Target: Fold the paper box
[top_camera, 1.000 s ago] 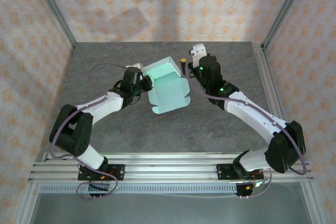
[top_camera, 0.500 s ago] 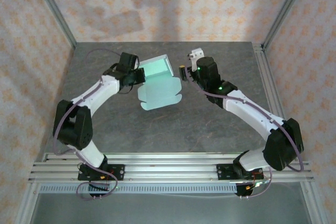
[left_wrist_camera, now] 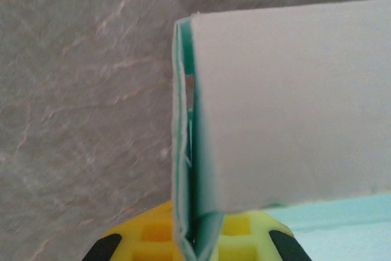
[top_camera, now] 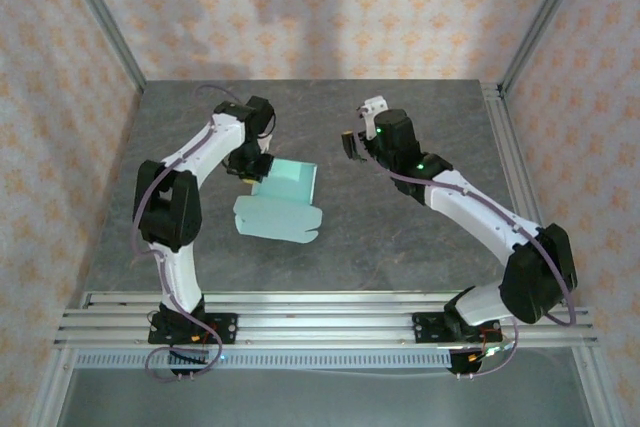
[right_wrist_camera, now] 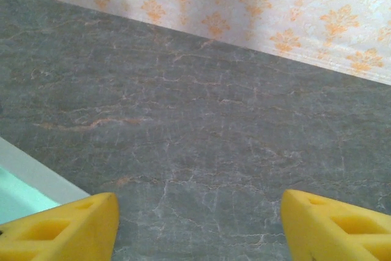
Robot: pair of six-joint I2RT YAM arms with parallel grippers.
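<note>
The paper box [top_camera: 280, 205], pale mint-blue card, lies partly folded on the grey table left of centre, one panel standing up at its far edge. My left gripper [top_camera: 254, 168] is shut on the box's left side wall. In the left wrist view the doubled card of the paper box [left_wrist_camera: 293, 102] runs up from between the yellow fingers [left_wrist_camera: 149, 236], which pinch it. My right gripper [top_camera: 348, 143] hovers open to the right of the box, apart from it. Its yellow fingers [right_wrist_camera: 61, 227] stand wide over bare table, with a corner of the paper box [right_wrist_camera: 15, 194] at the lower left.
The grey stone-patterned table [top_camera: 400, 227] is fenced by aluminium posts [top_camera: 100, 17] and patterned walls at the back and sides. A metal rail [top_camera: 320, 317] with both arm bases runs along the near edge.
My left arm has swung round and carried the paper box leftward and nearer, laying it lower on the table. The right gripper has stayed nearly where it was, still open.
</note>
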